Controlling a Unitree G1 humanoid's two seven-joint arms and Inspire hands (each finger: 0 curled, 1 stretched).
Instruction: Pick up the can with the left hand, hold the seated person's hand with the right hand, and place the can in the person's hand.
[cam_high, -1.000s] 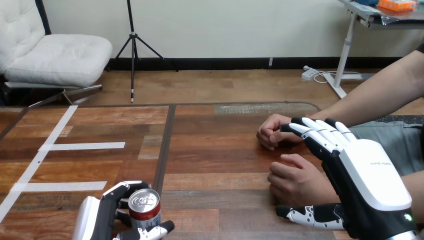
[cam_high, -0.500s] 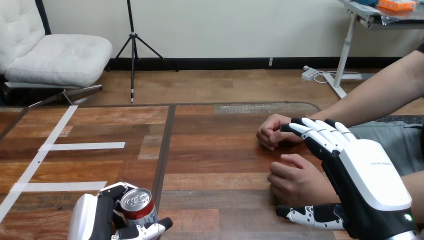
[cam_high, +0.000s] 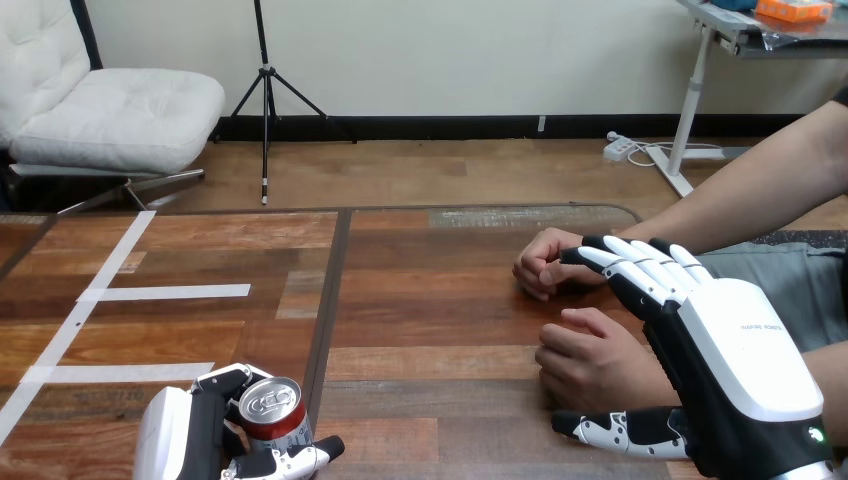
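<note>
A red can (cam_high: 270, 412) with a silver top is at the table's near left edge, tilted a little. My left hand (cam_high: 183, 442) is shut on it, with fingers behind the can and the thumb across its front. At the right, my right hand (cam_high: 745, 352) lies with straight fingers over the wrist of the person's nearer hand (cam_high: 588, 362), which rests loosely curled on the table. Its thumb stretches left along the table below that hand. The person's farther hand (cam_high: 543, 262) rests just beyond my fingertips.
Strips of white tape (cam_high: 165, 292) mark the wooden table (cam_high: 430, 300) at the left. A dark seam (cam_high: 328, 300) runs down the table's middle. The person's forearm (cam_high: 745, 190) comes in from the upper right.
My left hand has drawn the can slightly left and toward me, tilting it. The right hand and the person's hands have stayed still.
</note>
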